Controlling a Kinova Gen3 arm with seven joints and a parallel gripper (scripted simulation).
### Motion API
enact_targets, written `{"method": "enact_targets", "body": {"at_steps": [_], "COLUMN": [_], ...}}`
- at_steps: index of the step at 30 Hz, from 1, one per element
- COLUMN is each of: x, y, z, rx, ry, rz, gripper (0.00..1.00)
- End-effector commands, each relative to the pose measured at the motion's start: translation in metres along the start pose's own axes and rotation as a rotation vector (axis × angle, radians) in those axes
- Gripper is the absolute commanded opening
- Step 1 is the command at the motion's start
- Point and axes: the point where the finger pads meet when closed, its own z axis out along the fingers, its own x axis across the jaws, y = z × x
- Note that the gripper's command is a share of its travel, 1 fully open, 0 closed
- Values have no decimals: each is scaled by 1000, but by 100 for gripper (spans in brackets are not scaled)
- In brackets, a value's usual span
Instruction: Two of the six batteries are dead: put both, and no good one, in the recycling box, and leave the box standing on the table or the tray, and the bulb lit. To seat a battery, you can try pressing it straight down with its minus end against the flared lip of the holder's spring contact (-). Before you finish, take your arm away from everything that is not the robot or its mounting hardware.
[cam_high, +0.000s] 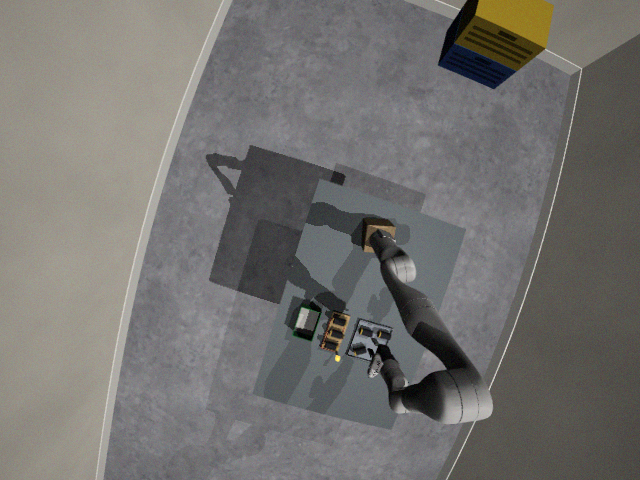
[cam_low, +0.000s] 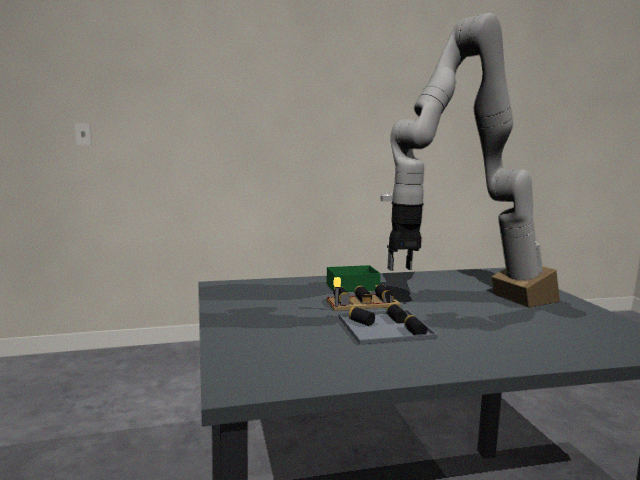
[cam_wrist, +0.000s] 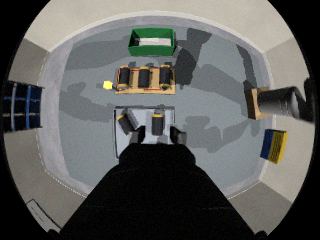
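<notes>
My gripper (cam_high: 373, 347) (cam_low: 400, 265) (cam_wrist: 157, 131) is open and empty, pointing down above the grey tray (cam_high: 356, 338) (cam_low: 381, 331) (cam_wrist: 142, 119). Two black batteries with yellow bands lie in the tray's holder-side half: one slanted (cam_high: 357, 349) (cam_low: 361, 315) (cam_wrist: 126, 124), one straight (cam_high: 365, 331) (cam_low: 397, 313) (cam_wrist: 157, 126), the latter between the fingertips in the wrist view. A third (cam_high: 384, 334) (cam_low: 415, 324) is hidden there by the gripper. Three batteries (cam_high: 336, 333) (cam_low: 362, 293) (cam_wrist: 144, 77) sit in the wooden holder (cam_low: 356, 306) (cam_wrist: 150, 91). The bulb (cam_high: 337, 357) (cam_low: 337, 282) (cam_wrist: 108, 85) glows yellow. The green box (cam_low: 352, 282) (cam_wrist: 152, 50) stands upright; no battery shows inside.
The box stands beyond the holder, on the side away from the tray. The arm's wooden base block (cam_high: 369, 242) (cam_low: 540, 294) (cam_wrist: 252, 107) stands on the table (cam_high: 434, 248) (cam_low: 289, 356). A yellow and blue cabinet (cam_high: 509, 31) (cam_wrist: 274, 146) stands farther off.
</notes>
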Motion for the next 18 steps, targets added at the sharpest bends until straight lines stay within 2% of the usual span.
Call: {"method": "enact_targets", "body": {"at_steps": [1, 14, 18], "x": [0, 0, 0], "y": [0, 0, 0], "z": [-1, 0, 5], "rx": [-1, -1, -1], "ry": [-2, -2, -2], "rz": [-1, -1, -1], "gripper": [90, 90, 90]}}
